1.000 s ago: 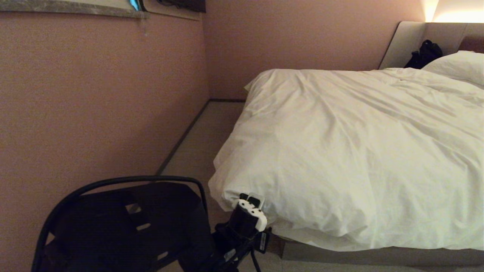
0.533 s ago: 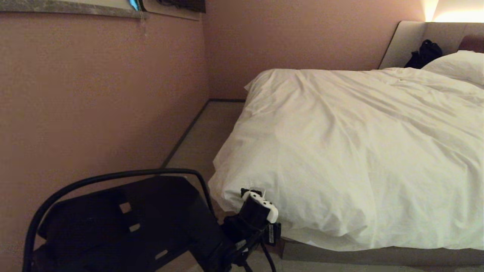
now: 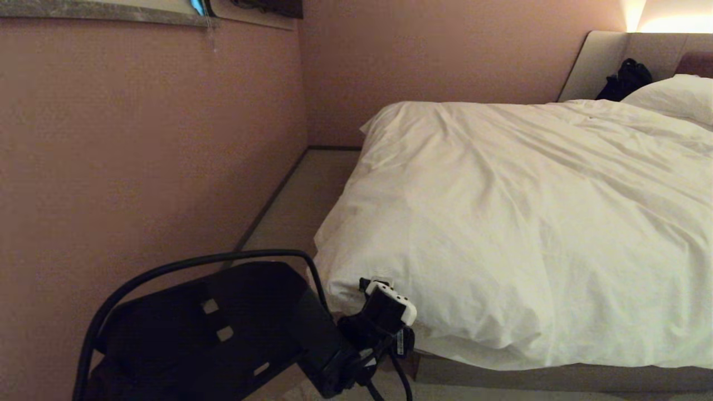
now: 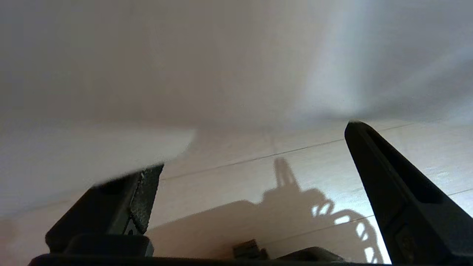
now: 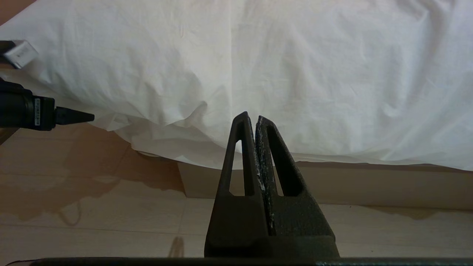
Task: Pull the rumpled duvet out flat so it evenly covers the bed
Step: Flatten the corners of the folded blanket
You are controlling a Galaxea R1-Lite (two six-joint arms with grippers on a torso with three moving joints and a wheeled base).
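The white duvet lies spread over the bed, creased, and hangs over the grey-beige base at the near edge. My left gripper is low at the duvet's near left corner and points slantwise down under the overhang. In the left wrist view the left gripper is open and holds nothing. Only floor shows between its fingers, and a fold of duvet lies over one fingertip. My right gripper is shut and empty, low before the bed's near side, apart from the duvet.
A pink wall runs along the left, with a narrow strip of floor between it and the bed. A black cable of my left arm curves at lower left. A pillow, a black bag and the headboard are at the far right.
My left gripper has shifted a little to the right along the duvet's near corner, and the arm behind it has swung. The duvet's corner has settled slightly. The right arm has not moved.
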